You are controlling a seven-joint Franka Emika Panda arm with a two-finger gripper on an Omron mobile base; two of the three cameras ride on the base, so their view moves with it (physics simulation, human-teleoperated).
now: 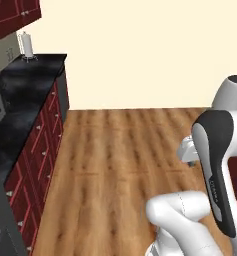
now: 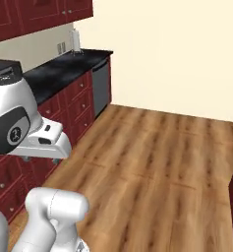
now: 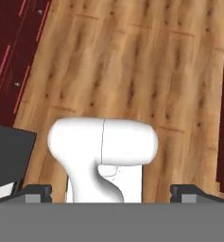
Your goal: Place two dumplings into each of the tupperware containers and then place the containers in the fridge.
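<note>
Along the left edge of the left base view runs the glossy black stone surface [image 1: 25, 95], carried on dark red wooden cabinets with small pale knobs [image 1: 42, 150]. At its far end, in the corner near the cream wall [image 1: 140, 50], a white paper-towel roll on an upright holder [image 1: 26, 46] stands just inside the far edge. More dark red wall cabinets [image 1: 12, 15] hang above that end. A dark grey panel appliance [image 2: 101, 86] sits under the surface's far end, seen best in the right base view, where the surface [image 2: 64, 66] runs along the upper left and the roll [image 2: 75, 40] stands at its far end against the pale backsplash.

To the right of the cabinets lies the warm brown wooden plank floor [image 1: 115, 160], which spreads to the cream wall and across the middle of both base views — bare planks with dark grain marks.

The white arm rises at the lower right of the left base view and the lower left of the right base view, folded back over its own base. In the hand view the tool [image 3: 111, 193] points down at the plank floor; its two dark fingertips [image 3: 38, 191] stand well apart at the bottom corners — spread wide, nothing between them.

The dumplings, the tupperware containers and the fridge cannot be placed from these views.
</note>
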